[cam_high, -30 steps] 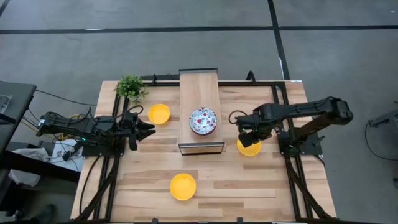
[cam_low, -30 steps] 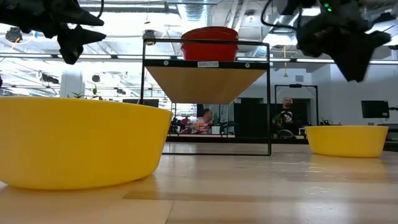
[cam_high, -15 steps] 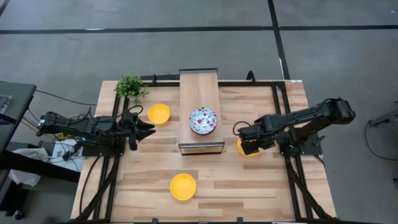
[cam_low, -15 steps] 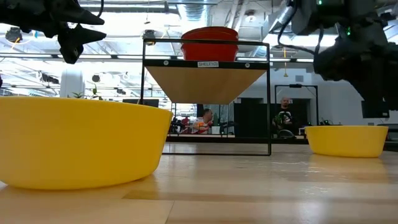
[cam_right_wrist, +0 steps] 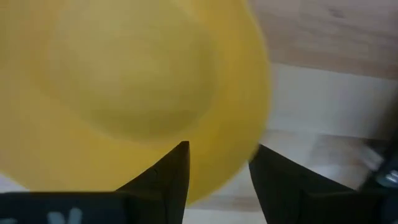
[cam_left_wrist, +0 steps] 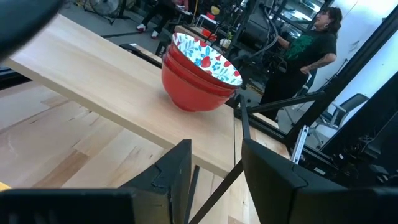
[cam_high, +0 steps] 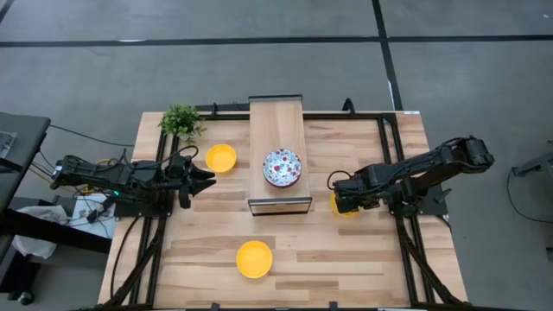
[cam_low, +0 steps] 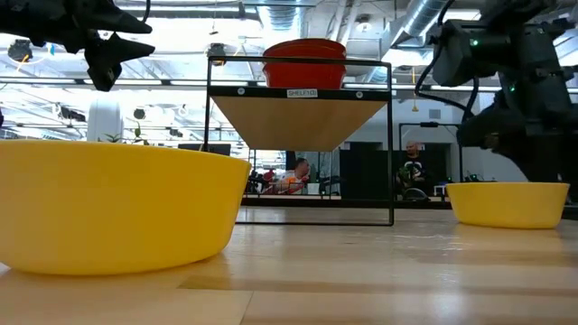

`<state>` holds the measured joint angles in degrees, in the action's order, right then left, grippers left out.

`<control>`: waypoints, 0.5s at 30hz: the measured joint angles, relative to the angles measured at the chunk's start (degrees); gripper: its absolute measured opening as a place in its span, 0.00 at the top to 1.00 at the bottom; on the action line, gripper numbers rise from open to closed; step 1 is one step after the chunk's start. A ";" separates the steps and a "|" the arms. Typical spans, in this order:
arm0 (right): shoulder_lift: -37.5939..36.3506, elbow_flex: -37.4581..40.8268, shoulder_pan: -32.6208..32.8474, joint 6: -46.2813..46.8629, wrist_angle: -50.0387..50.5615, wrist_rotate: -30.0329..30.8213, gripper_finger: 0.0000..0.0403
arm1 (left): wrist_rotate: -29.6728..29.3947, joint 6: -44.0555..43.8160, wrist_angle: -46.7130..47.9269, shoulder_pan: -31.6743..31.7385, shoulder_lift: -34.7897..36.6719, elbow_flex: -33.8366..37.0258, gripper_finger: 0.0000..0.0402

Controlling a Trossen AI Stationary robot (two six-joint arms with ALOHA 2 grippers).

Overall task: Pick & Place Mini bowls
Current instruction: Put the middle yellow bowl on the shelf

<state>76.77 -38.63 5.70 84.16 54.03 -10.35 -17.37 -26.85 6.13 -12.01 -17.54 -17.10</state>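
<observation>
Yellow bowl: your right gripper has dropped onto it, fingers spread astride its rim, nothing grasped yet; left gripper waits, fingers released.

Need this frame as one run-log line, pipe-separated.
right hand: open, down at yellow bowl right of shelf | left hand: open, waiting by left yellow bowl | floral bowls: stacked on shelf

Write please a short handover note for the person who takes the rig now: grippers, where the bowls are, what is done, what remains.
Right gripper: fingers apart, low over the yellow bowl right of the shelf, nothing lifted.
Left gripper: open, empty, waiting near the far-left yellow bowl.
Third yellow bowl: table front.
Done: floral bowls stacked on the shelf.
Left: all three yellow bowls still on the table.
</observation>
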 joint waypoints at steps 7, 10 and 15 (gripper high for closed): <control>0.00 1.58 -1.95 0.03 -3.60 1.27 0.69 | 0.02 0.00 -0.18 0.00 0.00 0.00 0.65; 0.02 2.27 -2.48 0.02 -3.98 1.27 0.74 | 0.02 0.00 -0.22 0.00 0.00 0.00 0.65; 0.02 3.07 -2.48 0.04 -3.70 1.24 0.86 | 0.02 0.00 -0.27 0.00 0.00 0.00 0.65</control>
<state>76.79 -35.55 3.22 84.20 50.32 -9.11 -17.34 -26.85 5.86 -12.01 -17.54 -17.10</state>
